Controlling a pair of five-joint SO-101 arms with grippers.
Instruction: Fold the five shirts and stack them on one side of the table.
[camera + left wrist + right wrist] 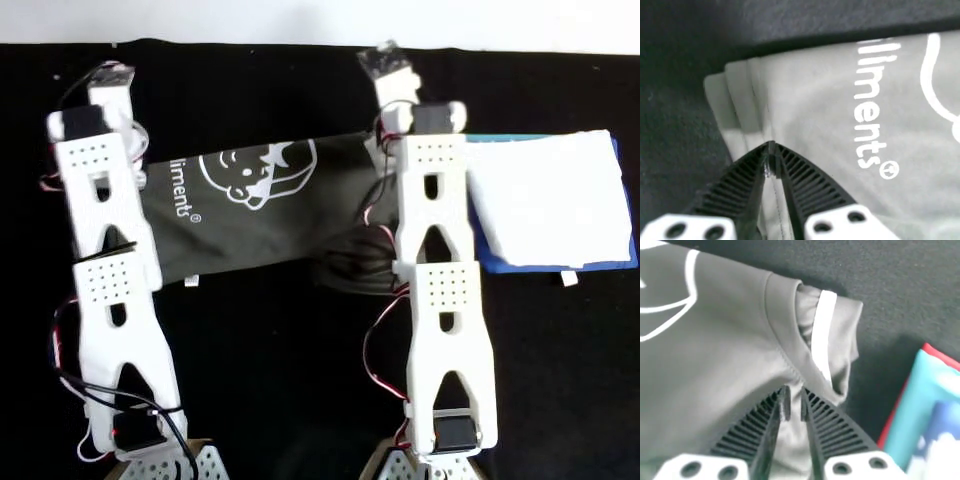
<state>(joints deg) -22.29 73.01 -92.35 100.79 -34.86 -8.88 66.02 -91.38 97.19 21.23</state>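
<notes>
On black cloth (300, 400), the soft grey shirt (280, 225) lies long; left gripper (771, 161) is empty over its layered edge, right gripper (791, 404) over its collar.

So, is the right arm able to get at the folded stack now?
Probably yes: the folded stack lies beside the right arm with nothing between. And the right gripper is empty above the grey shirt, so it has nothing to let go of first.
</notes>
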